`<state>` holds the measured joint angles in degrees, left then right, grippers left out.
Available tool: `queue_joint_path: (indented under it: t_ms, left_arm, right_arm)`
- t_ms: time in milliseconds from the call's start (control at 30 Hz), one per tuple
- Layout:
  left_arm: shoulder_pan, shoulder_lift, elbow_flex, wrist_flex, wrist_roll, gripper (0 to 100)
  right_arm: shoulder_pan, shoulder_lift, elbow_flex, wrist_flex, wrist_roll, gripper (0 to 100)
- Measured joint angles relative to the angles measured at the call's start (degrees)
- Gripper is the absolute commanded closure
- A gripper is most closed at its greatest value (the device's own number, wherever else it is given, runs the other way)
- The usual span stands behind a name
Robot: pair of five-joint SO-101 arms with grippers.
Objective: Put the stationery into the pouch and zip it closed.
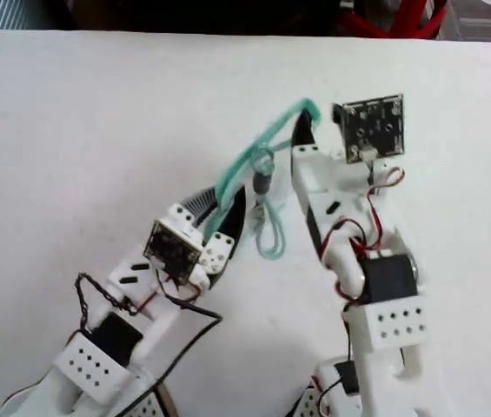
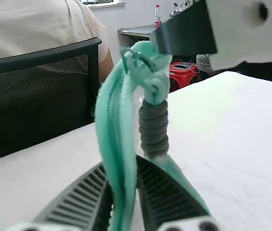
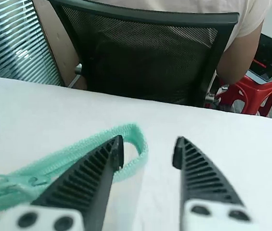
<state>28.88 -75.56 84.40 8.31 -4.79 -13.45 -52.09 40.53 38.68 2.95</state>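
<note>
The pouch (image 1: 249, 156) is a clear bag with a mint-green zipper band, held up off the white table (image 1: 71, 130) and stretched between the two arms. My left gripper (image 1: 226, 219) is shut on the band's near end (image 2: 121, 192). A grey ribbed piece (image 2: 153, 127) hangs against the band, and a green cord loop (image 1: 269, 236) dangles below it. My right gripper (image 3: 148, 147) is open at the band's far end (image 3: 136, 139), one finger (image 3: 108, 159) touching the green loop. The zipper pull (image 3: 1, 185) shows beside that finger. What is inside the pouch is hidden.
The right arm's camera board (image 1: 371, 126) sticks out just right of the pouch's far end. Black and red cables (image 1: 132, 304) trail from both arms near the front edge. A black mesh chair (image 3: 150, 53) stands past the table's far edge.
</note>
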Motion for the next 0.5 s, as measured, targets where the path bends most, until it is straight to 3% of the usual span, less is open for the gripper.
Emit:
queue_joint_path:
  t_ms: [200,333,500]
  left_arm:
    - [-0.2,-0.1,0.7,-0.3,0.1,98]
    - [-1.1,-0.1,0.8,-0.4,0.1,98]
    - [-1.3,-0.1,0.9,-0.4,0.1,98]
  right_arm:
    - [0.3,-5.4,-10.9,12.4,0.4,77.3]
    - [0.4,-6.1,-23.3,23.4,5.7,77.5]
    - [-6.9,-3.6,-30.5,35.6,12.6,77.3]
